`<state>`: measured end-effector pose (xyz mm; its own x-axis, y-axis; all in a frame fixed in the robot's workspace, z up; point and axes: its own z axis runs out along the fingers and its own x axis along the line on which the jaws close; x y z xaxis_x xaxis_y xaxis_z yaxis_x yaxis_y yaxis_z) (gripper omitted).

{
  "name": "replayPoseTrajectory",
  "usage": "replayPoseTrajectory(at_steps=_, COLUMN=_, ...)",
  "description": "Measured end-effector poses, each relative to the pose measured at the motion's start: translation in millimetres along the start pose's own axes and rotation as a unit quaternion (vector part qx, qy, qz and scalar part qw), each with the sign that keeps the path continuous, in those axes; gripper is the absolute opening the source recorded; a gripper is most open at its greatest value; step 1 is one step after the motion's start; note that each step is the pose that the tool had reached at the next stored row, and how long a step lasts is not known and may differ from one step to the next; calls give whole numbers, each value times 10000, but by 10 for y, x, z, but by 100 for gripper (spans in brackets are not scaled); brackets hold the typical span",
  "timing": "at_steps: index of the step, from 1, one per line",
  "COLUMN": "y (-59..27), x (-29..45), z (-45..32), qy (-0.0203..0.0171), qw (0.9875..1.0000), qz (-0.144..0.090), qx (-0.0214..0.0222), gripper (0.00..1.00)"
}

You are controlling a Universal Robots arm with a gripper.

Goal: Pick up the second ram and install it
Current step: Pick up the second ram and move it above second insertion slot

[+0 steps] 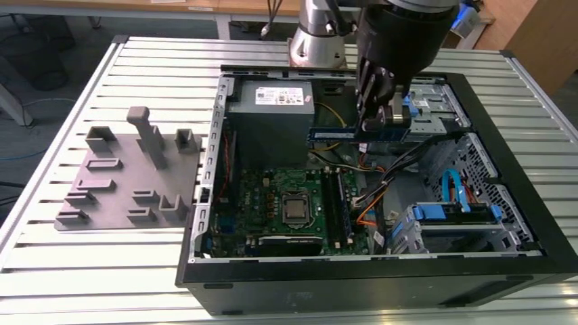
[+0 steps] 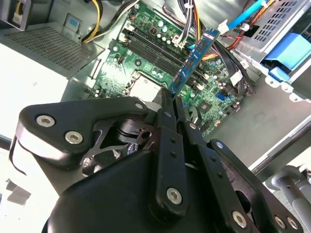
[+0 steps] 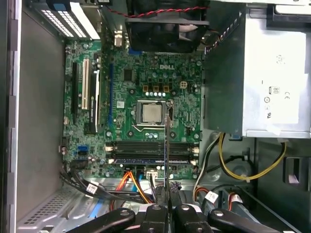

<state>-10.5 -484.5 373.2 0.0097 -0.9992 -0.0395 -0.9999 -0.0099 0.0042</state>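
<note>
A slatted metal worktop point(image 1: 91, 284) is seen standing on grey floor point(image 1: 40, 128). Beyond its far edge, a pale wooden desk point(image 1: 243, 7) is set; a wooden panel point(image 1: 546, 40) is seen past its far right corner.

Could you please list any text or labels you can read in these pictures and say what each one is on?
On the power supply: label print too small to read.
On the motherboard: white lettering, too small to quote reliably.
On the second ram, clamped in the fingers: pale label, blurred.
No text reads clearly enough to quote.
</note>
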Motion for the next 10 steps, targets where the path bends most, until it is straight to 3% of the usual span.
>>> replayPoseTrajectory(at_steps=3, y=1, x=2, z=9, qy=-27, qw=10000, qz=1, qx=0, gripper=14)
replayPoseTrajectory(at_steps=4, y=1, x=2, z=16, qy=-66, qw=10000, qz=0, qx=1, gripper=14)
replayPoseTrajectory(at_steps=10, y=42, x=26, z=57, qy=-99, qw=10000, qz=0, qx=1, gripper=14)
